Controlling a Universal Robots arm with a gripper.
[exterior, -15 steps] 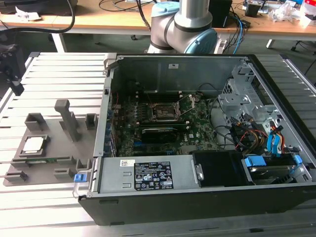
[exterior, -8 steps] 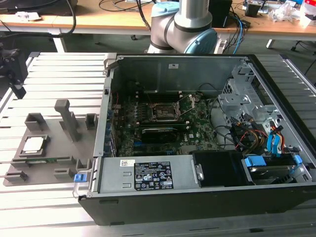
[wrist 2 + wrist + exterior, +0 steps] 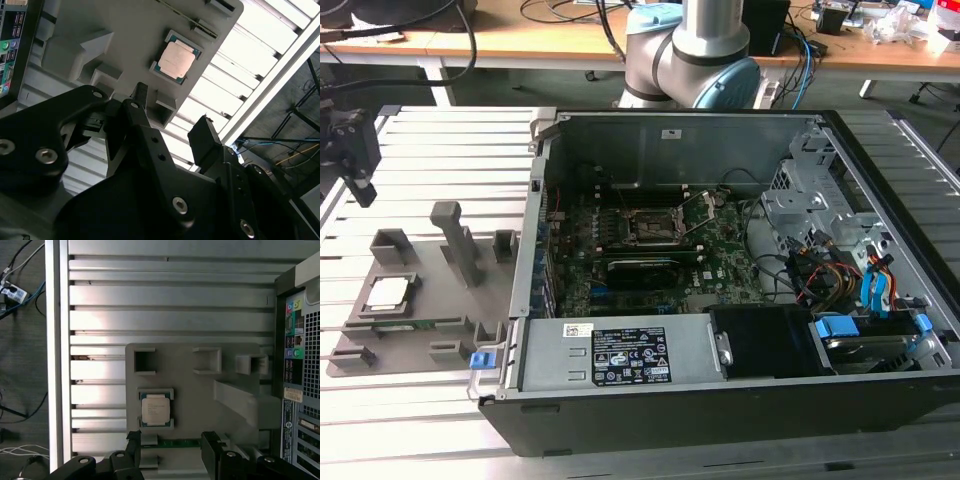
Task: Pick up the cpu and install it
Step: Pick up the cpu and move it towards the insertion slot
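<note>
The cpu [image 3: 388, 292] is a small pale square chip lying flat in a recess of the grey holder plate [image 3: 430, 320], at the exterior view's left. It also appears in both wrist views [image 3: 176, 59] [image 3: 156, 409]. My gripper [image 3: 360, 185] hangs above the ribbed table, up and away from the plate. In both wrist views my gripper [image 3: 172, 117] [image 3: 171, 441] is open, with nothing between its black fingers [image 3: 133, 442], and the cpu lies well clear of them. The dark socket [image 3: 650, 228] sits on the motherboard inside the open computer case [image 3: 720, 390].
Upright grey blocks [image 3: 455, 240] rise from the holder plate beside the cpu. The case wall [image 3: 535, 230] stands between plate and motherboard. Cables and drive brackets [image 3: 840, 270] crowd the case at the exterior view's right. A wooden desk [image 3: 520, 40] runs behind.
</note>
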